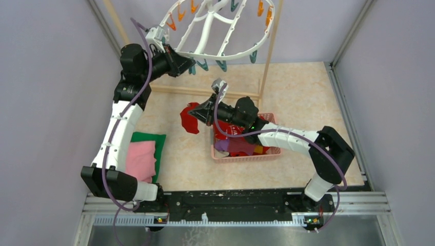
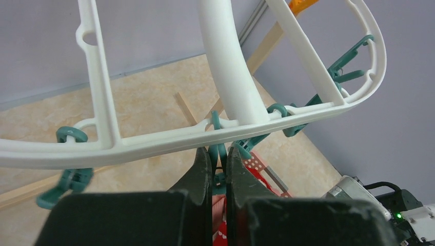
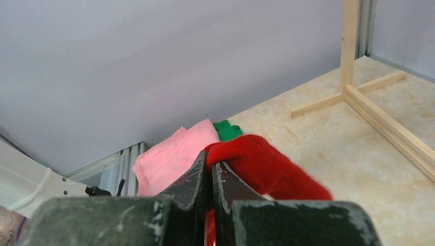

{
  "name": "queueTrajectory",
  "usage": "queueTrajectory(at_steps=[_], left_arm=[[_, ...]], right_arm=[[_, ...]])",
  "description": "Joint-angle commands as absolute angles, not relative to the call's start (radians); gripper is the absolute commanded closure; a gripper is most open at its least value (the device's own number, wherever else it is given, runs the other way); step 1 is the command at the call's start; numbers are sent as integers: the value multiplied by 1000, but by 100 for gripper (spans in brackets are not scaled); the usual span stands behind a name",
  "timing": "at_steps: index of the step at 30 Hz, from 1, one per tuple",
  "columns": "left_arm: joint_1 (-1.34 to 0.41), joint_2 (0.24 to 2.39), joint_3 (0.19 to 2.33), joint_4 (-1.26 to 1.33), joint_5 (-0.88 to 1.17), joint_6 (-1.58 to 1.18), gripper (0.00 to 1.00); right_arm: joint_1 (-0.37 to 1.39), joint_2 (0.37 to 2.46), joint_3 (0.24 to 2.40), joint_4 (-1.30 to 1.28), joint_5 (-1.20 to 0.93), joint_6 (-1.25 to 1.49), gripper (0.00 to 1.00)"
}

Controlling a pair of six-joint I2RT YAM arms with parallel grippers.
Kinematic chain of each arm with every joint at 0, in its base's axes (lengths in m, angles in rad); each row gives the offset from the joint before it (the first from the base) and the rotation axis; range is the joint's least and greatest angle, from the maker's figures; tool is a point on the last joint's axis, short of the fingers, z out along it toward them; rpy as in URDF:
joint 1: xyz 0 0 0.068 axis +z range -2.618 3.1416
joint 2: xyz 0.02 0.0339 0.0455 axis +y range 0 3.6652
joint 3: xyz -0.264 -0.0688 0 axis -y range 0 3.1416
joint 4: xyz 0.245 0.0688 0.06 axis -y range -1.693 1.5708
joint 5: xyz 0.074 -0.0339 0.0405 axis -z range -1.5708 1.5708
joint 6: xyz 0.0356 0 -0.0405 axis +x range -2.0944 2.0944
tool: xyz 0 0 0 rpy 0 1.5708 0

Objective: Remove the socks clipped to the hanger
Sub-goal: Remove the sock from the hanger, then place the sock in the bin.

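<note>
**One red sock clamped, one teal clip pinched**

Top view: the hanger is seen hung up at the back, with orange and teal clips dotted along its rim. The left pincer is parked right at the near-left rim. The right pincer is held lower, over the worktop. A red sock is dangled from it just left of the pink basket, where more socks are piled.

Left wrist: the left pincer is squeezed nearly shut on a teal clip hung under the hanger's rim.

Right wrist: the right pincer is pressed fully together, with the red sock's edge caught in it. A pink cloth and a green cloth are spotted behind.
</note>
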State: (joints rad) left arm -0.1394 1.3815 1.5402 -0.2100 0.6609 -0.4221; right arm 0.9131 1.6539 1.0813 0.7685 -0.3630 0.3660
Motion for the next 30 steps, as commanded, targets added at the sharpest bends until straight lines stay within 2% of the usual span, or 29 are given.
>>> queueTrajectory(at_steps=[1,2,3,5,6,7,13,18,23,30], left_arm=[[-144,1374,1579,-175,681,-435,98],[-144,1372,1579,-180,681,-432,92],[-144,1368,1577,-193,678,-427,79],[-144,1358,1570,-227,663,-408,42],[-144,1351,1561,-245,654,-397,15],[-144,1340,1545,-259,651,-373,3],[-144,1248,1443,-371,653,-244,1],[-144,1208,1380,-507,657,-114,1],[-143,1191,1299,-631,691,55,1],[-141,1188,1263,-651,657,122,1]], right_arm=[[900,1545,1042,778,-343,345,100],[888,1507,1007,772,-332,343,100],[874,1466,973,756,-319,341,100],[842,1378,907,683,-295,330,100],[827,1333,882,623,-289,313,100],[816,1292,856,560,-279,300,100],[762,1087,678,333,-237,301,100],[741,1053,590,261,-202,346,100],[721,1171,552,261,-147,402,100],[679,1462,611,207,-50,457,100]])
